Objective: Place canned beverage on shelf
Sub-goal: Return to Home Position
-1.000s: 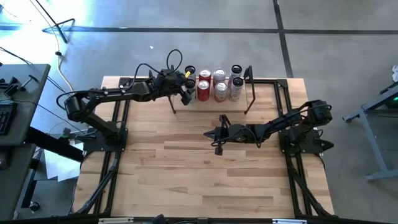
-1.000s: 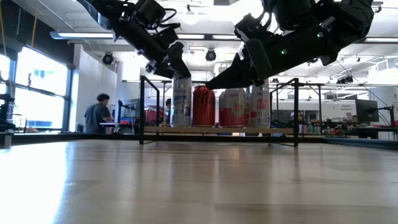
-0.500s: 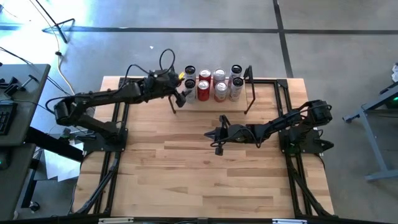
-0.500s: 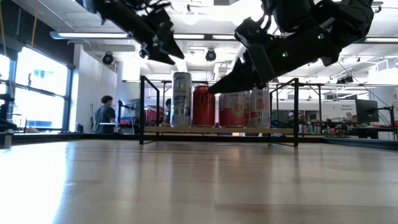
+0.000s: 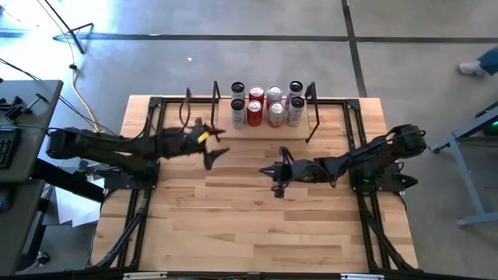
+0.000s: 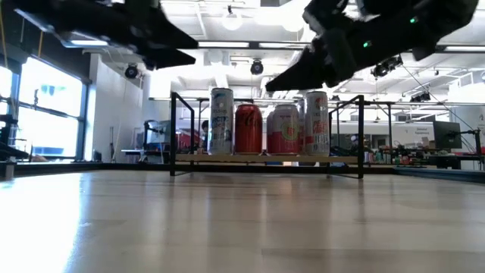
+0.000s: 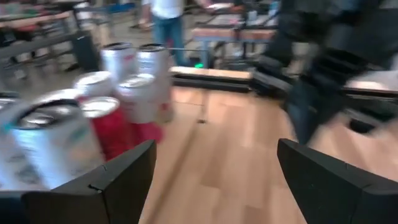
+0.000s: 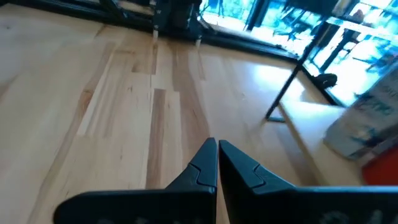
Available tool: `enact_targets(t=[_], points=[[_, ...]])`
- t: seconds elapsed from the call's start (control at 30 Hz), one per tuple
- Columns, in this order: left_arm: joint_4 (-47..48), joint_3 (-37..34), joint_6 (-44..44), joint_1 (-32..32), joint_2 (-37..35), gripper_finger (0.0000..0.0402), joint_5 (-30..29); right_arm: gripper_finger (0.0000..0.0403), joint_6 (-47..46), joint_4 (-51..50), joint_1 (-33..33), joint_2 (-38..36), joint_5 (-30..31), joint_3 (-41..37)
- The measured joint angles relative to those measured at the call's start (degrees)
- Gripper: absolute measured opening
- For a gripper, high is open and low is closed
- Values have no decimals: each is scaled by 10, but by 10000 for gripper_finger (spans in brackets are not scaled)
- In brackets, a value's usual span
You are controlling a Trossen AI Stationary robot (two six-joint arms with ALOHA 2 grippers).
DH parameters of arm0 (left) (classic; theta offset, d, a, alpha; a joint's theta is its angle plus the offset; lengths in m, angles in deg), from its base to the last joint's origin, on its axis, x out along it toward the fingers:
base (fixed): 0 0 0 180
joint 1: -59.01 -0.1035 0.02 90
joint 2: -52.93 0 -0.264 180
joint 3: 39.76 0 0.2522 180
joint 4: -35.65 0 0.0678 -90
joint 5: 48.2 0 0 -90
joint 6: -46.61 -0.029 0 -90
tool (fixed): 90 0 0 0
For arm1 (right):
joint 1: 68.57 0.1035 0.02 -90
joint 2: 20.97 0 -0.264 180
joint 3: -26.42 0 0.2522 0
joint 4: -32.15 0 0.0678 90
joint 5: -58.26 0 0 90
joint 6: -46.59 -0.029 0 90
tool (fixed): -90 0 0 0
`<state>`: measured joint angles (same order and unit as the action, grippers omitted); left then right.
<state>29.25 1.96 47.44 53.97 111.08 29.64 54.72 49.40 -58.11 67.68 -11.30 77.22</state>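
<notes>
Several silver and red cans (image 5: 265,103) stand upright on the low light-wood shelf board (image 6: 265,158) between two black end frames at the table's far edge; they also show in the low view (image 6: 265,127) and the left wrist view (image 7: 118,106). My left gripper (image 5: 217,145) is open and empty, above the table to the near left of the shelf; its fingers also show in the left wrist view (image 7: 214,180). My right gripper (image 5: 278,173) is shut and empty over the table's middle, and also shows in the right wrist view (image 8: 217,163).
Black rails (image 5: 148,187) run along the wooden tabletop's left and right sides. The shelf's upright end frames (image 6: 173,133) stand at either end of the can row. Bare tabletop (image 5: 249,225) lies on the near side of both grippers.
My left gripper has risen off the top of the silver can at the shelf's left end and drawn back toward the table's left and near edges. That can stays upright on the shelf. My right gripper has gone up a little.
</notes>
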Motion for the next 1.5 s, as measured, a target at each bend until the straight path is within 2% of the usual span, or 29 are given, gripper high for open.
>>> enact_targets(t=[0.17, 0.33, 0.43, 0.6, 0.73, 0.8, 1.0, 1.13, 1.33, 1.5], points=[[-23, -52, -25, 75, -26, 325, -5, 0, 9, 17, 15, -60, 6, -55], [-54, -82, -34, 133, -27, 293, -80, 0, 21, 83, 30, -132, 6, -136], [-98, -109, -31, 161, -28, 245, -91, 0, 34, 77, 39, -188, 8, -176], [-139, -147, -33, 182, -32, 137, -95, 0, 46, 74, 46, -285, -1, -247], [-147, -165, -30, 183, -42, 46, -69, 0, 35, 73, 22, -361, -98, -303], [-149, -177, -30, 181, -53, 13, -54, 0, 30, 74, 8, -398, -125, -325], [-170, -189, -22, 165, -77, 15, -4, 0, 39, 49, -11, -505, -129, -364], [-169, -189, -32, 160, -94, 2, -2, 0, 44, -15, -16, -560, -120, -365], [-137, -189, -45, 151, -146, 4, 7, 0, 48, -95, -36, -639, -118, -365], [-63, -189, -38, 92, -206, 1, 84, 0, 54, -126, -76, -697, -150, -365]])
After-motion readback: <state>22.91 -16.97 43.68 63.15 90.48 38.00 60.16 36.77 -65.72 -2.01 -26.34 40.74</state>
